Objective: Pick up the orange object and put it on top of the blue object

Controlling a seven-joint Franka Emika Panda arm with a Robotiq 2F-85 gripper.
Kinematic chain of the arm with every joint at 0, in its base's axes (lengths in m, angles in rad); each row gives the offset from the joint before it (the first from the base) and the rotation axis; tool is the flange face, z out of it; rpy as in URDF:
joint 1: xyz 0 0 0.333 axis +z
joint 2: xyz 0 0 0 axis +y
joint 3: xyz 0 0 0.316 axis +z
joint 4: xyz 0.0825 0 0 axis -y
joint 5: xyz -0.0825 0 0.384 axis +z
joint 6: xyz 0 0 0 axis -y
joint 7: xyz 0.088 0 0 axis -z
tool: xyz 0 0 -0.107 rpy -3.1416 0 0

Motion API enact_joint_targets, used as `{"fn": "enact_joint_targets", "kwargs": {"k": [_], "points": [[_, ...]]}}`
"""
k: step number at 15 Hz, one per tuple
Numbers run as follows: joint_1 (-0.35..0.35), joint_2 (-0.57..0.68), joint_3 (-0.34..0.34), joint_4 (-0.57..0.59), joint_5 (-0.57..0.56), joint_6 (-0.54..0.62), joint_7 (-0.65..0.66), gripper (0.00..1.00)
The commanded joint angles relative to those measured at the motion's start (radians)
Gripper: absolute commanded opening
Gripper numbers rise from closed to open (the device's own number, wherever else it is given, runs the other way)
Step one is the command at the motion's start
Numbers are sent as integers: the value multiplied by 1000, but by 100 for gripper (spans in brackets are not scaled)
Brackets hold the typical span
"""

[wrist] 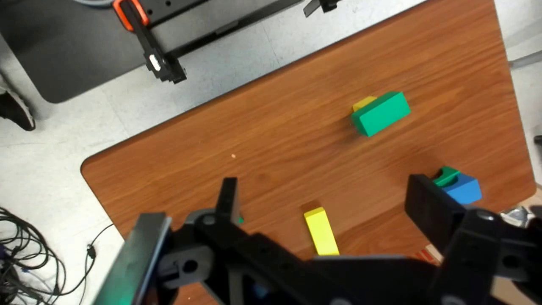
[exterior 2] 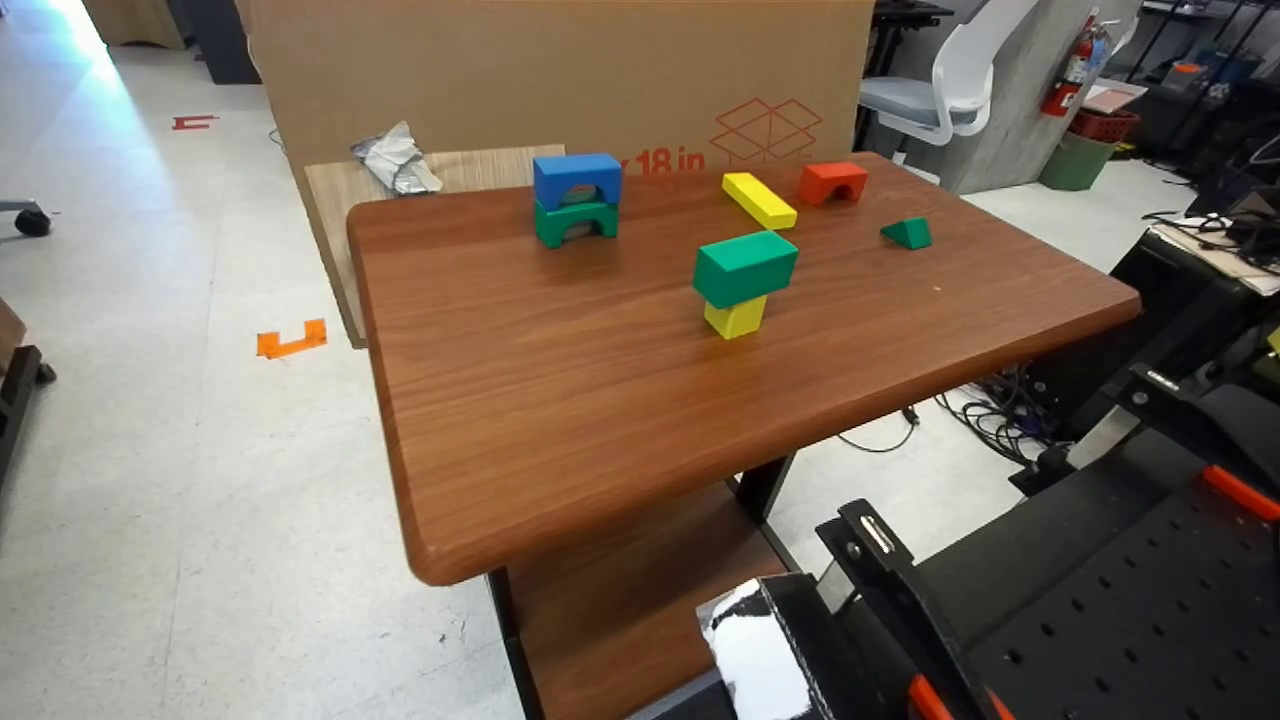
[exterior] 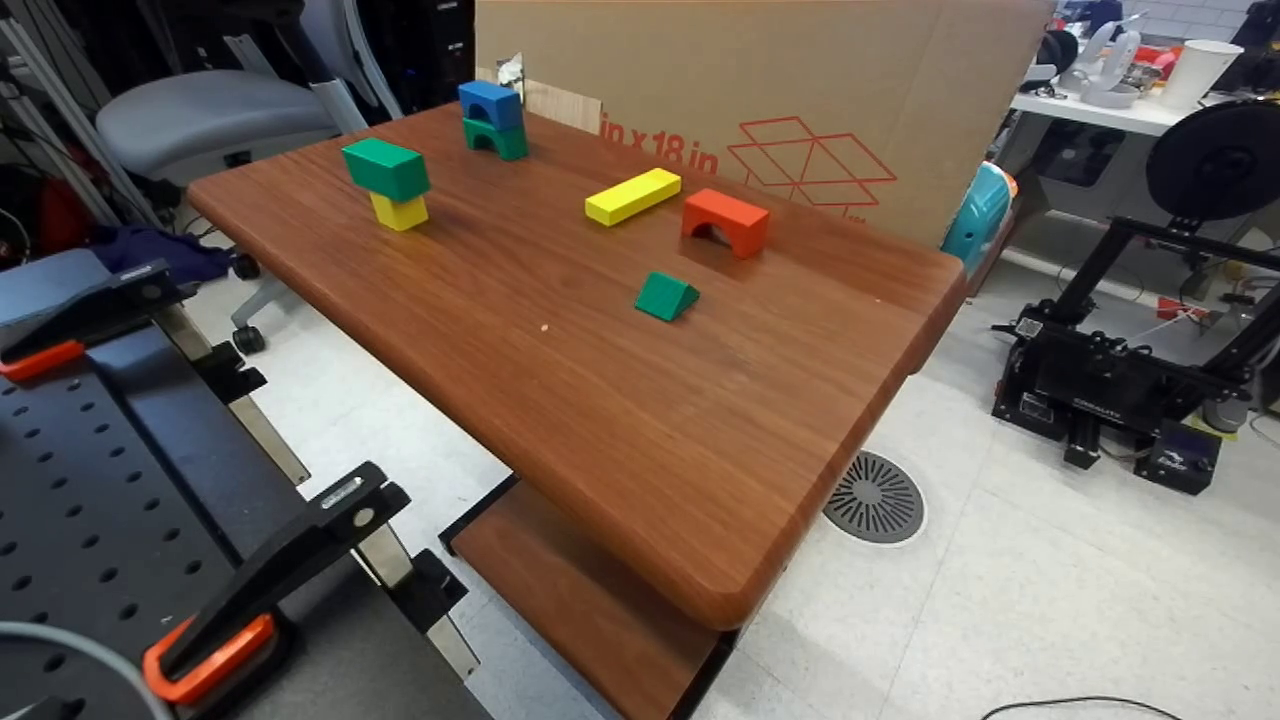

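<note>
The orange object, an orange-red arch block, stands on the brown table in both exterior views [exterior: 727, 222] [exterior 2: 831, 182]. In the wrist view it does not show. The blue object is a blue arch block, stacked on a green arch [exterior: 494, 138], in both exterior views [exterior: 490, 104] [exterior 2: 577, 178]. It also shows in the wrist view [wrist: 465, 189], partly behind the right-hand finger. My gripper [wrist: 324, 182] is open and empty in the wrist view, high above the table. It is out of view in both exterior views.
A green block [exterior 2: 745, 268] lies on a small yellow cube [exterior 2: 736, 317]. A yellow bar [exterior: 633, 196] lies near the orange block, and a green triangular block [exterior: 666, 296] lies in front of it. A large cardboard box [exterior: 760, 90] stands along the table's [exterior: 620, 400] far edge.
</note>
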Motion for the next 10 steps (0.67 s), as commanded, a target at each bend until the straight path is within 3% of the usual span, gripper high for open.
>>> {"fn": "enact_joint_targets", "kwargs": {"k": [1, 10], "points": [[-24, 157, -26, 165, -15, 22, -42, 100], [-70, 378, -72, 411, 63, 17, -6, 100]]}}
